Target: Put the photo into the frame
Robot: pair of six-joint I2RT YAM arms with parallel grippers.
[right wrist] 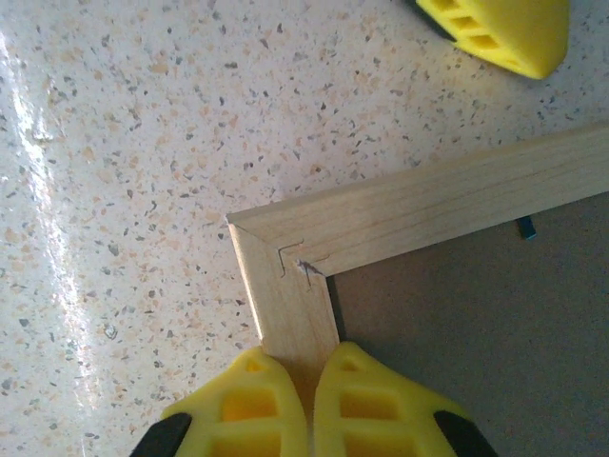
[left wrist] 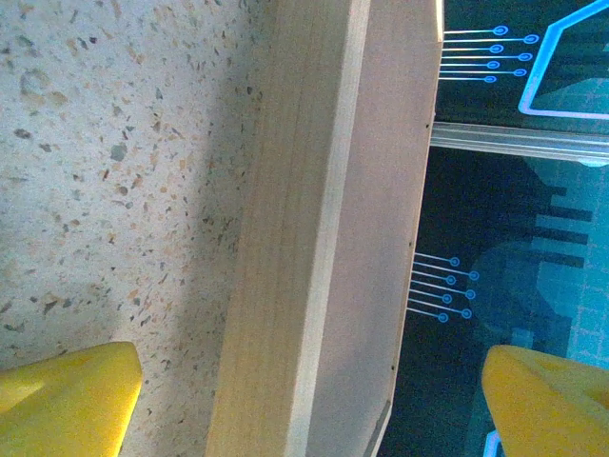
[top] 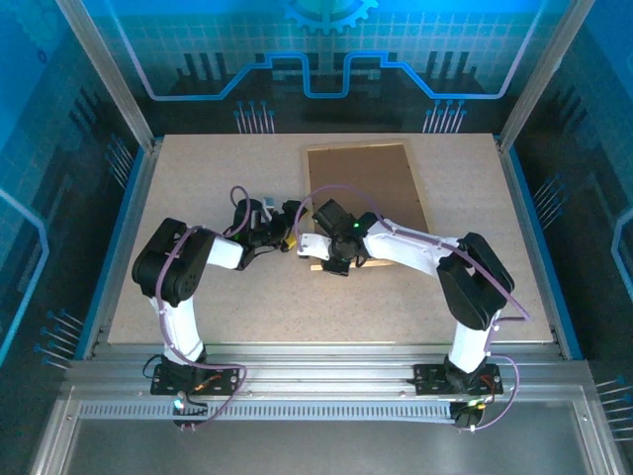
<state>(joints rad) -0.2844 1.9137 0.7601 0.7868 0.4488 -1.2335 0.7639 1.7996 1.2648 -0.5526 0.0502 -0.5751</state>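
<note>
The frame (right wrist: 409, 214) is laid back-up on the table (top: 198, 178), far of centre. The right gripper (right wrist: 312, 367) is closed tight, tips at the near-left corner rail. The left gripper (left wrist: 304, 395) is spread wide, with the frame's edge seen between its fingers.

Robot lab: aluminium-framed enclosure (top: 316, 368), blue panels (top: 148, 49)

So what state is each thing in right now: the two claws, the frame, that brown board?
frame: lying on the table, back up.
backing board: seated in the frame.
left gripper: open, fingers either side of the frame's edge.
right gripper: shut, tips at the frame's corner rail.
</note>
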